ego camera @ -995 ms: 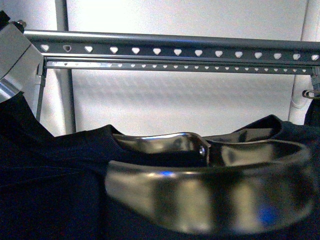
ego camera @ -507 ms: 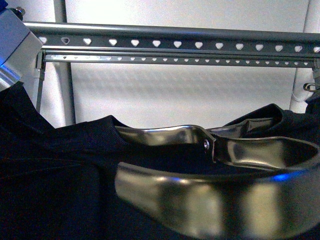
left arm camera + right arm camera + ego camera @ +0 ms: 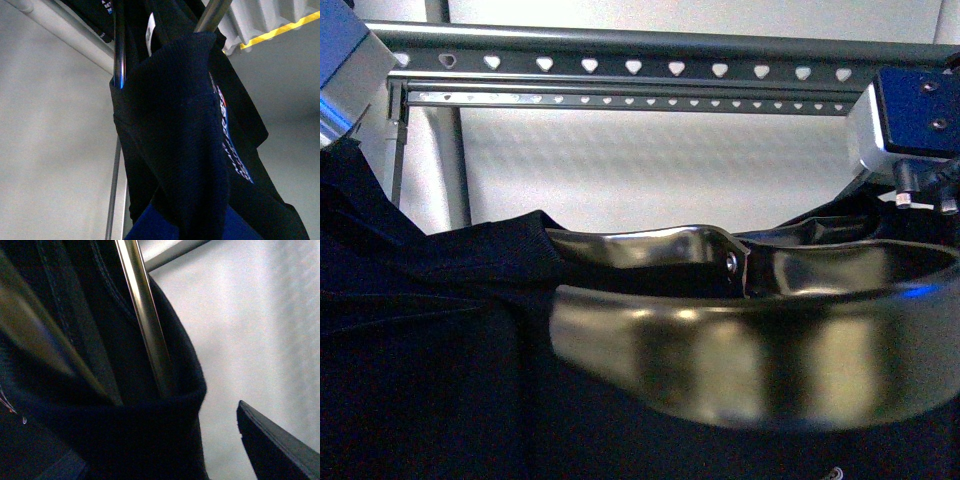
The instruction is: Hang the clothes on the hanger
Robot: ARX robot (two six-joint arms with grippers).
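The black T-shirt (image 3: 420, 350) fills the lower front view, its ribbed collar draped round a shiny curved metal bar (image 3: 750, 360). The grey rack's top rail (image 3: 670, 68), with its row of heart holes, runs across above it. My left gripper (image 3: 185, 230) is shut on the T-shirt's collar (image 3: 170, 125); the blue-and-red print (image 3: 230, 145) shows beside it. My left wrist (image 3: 340, 70) is at the rail's left end. My right gripper (image 3: 200, 460) is open, one dark finger (image 3: 275, 450) standing just clear of the collar (image 3: 150, 415). My right wrist (image 3: 910, 125) is below the rail's right end.
A white wall (image 3: 650, 190) lies behind the rack. A grey upright post (image 3: 450, 170) stands at the left. A second, thinner punched rail (image 3: 620, 100) runs just under the top rail. Metal rods (image 3: 119, 45) cross the left wrist view above the collar.
My right wrist has come into the front view at the right. The rail sits higher in the picture. My left wrist has shifted up and to the left.
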